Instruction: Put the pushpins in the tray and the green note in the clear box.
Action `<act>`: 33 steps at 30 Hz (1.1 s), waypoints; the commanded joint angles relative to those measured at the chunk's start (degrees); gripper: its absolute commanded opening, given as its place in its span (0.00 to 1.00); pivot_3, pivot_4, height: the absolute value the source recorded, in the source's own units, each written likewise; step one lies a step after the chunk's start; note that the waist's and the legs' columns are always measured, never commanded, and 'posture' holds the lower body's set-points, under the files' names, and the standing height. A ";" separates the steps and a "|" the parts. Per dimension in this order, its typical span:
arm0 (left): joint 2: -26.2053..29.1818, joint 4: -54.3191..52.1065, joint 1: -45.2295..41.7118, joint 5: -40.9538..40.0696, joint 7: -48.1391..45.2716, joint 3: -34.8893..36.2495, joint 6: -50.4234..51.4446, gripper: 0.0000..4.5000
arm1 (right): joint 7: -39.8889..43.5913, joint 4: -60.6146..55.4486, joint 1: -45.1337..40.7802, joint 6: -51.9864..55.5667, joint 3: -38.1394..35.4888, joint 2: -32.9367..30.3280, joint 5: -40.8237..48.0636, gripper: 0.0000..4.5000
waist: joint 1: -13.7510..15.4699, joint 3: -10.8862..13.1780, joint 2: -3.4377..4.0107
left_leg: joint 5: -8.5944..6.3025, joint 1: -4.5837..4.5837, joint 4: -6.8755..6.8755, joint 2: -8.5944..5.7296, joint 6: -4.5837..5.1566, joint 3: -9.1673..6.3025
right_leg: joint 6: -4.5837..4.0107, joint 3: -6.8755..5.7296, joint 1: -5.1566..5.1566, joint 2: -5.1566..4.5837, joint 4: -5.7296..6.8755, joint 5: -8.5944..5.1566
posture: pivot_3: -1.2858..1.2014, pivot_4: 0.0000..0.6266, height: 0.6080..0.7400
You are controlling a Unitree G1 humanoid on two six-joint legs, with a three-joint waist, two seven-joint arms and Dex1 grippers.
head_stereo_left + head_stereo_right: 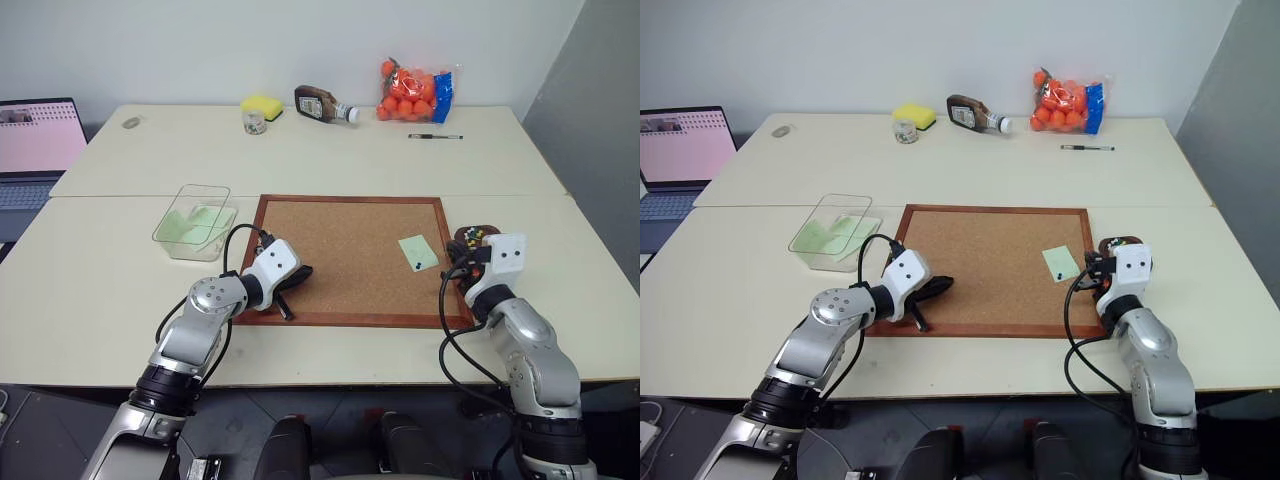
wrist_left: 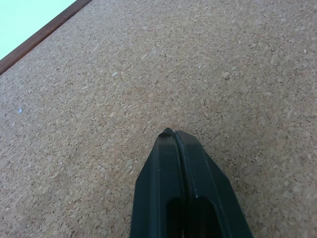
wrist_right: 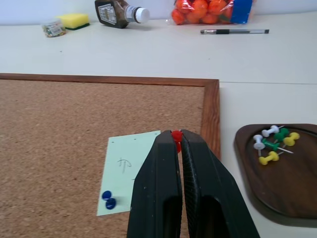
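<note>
My right gripper [image 3: 177,144] is pinching 1 red plastic pushpin [image 3: 176,135]; the glossy dark brown oval tray [image 3: 252,173] is lying just right, past the cork board's right edge.

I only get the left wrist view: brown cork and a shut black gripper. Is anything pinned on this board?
Observer: Yes. A green note sits near the right edge of the board, with blue pins in one corner.
Operator: What is the other gripper doing?
Observer: The right gripper is shut on a red pin.
Operator: Where do pins go?
Observer: A dark tray just right of the board holds white, green and yellow pins.
</note>
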 commanded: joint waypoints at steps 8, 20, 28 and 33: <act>0.26 1.15 1.22 1.65 -0.24 -2.00 1.53 0.00 | -3.98 14.81 -9.91 -0.56 -4.47 -8.10 -5.61 0.02 | -0.05 -0.01 0.03 | 0.00 0.05 -0.04 0.01 0.00 0.07 | -0.01 0.04 0.00 0.01 0.01 -0.01 | 0.52 0.24 1.00; 0.48 0.75 1.60 1.71 -0.01 -1.82 1.70 0.00 | -2.54 22.10 -13.59 -0.20 -4.17 -9.50 -5.18 0.33 | -0.07 -0.01 0.03 | 0.00 0.05 -0.05 -0.01 0.01 0.18 | 0.02 0.16 0.00 0.01 0.01 0.01 | 0.52 0.24 1.00; 0.61 1.06 1.33 1.73 -0.14 -1.84 1.38 0.00 | -2.11 18.80 -12.24 0.01 -4.39 -9.06 -4.54 0.68 | -0.08 -0.01 0.03 | 0.00 0.05 -0.05 -0.01 0.01 0.18 | 0.02 0.15 0.00 0.01 0.01 0.01 | 0.52 0.24 1.00; 0.59 1.24 1.30 1.76 -0.07 -1.78 1.20 0.00 | 2.58 9.01 -7.80 0.52 -3.56 -8.70 -0.42 0.76 | -0.06 -0.01 0.03 | 0.00 0.05 -0.06 0.00 0.01 0.17 | 0.02 0.14 -0.01 0.01 0.01 0.01 | 0.52 0.24 1.00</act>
